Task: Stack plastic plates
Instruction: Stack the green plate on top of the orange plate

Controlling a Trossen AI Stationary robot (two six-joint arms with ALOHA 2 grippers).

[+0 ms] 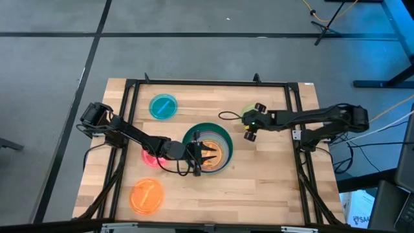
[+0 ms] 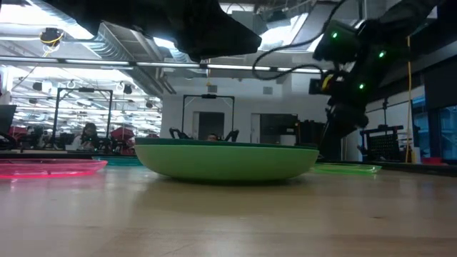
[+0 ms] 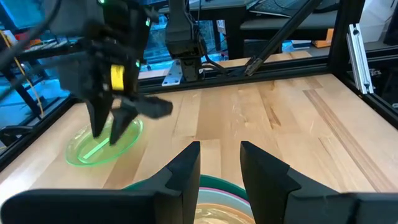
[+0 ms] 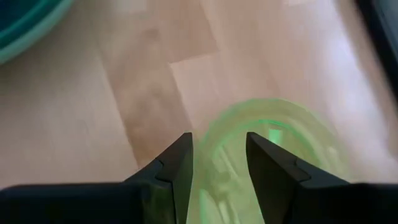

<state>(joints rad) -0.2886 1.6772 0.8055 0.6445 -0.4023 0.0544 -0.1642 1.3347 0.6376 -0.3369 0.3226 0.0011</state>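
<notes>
Plates partly stacked at the centre of the wooden surface (image 1: 272, 188).
The stack (image 1: 208, 150) has an orange plate (image 1: 216, 154) on top; the left claw (image 1: 206, 153) hovers over it, narrowly parted and holding nothing. The right claw (image 1: 249, 123), also narrowly parted, hangs over the lime plate (image 3: 102, 142). Cyan (image 1: 163, 107), red-pink (image 1: 149, 157) and a 2nd orange plate (image 1: 147, 195) lie apart on the left.

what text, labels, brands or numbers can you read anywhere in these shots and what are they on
None can be read.
The plates carry no print: not the stack, the lime plate, the cyan plate, the orange plate.
Yellow patch on the right arm: no legible writing.
White tag on the table frame: too small to read.
</notes>
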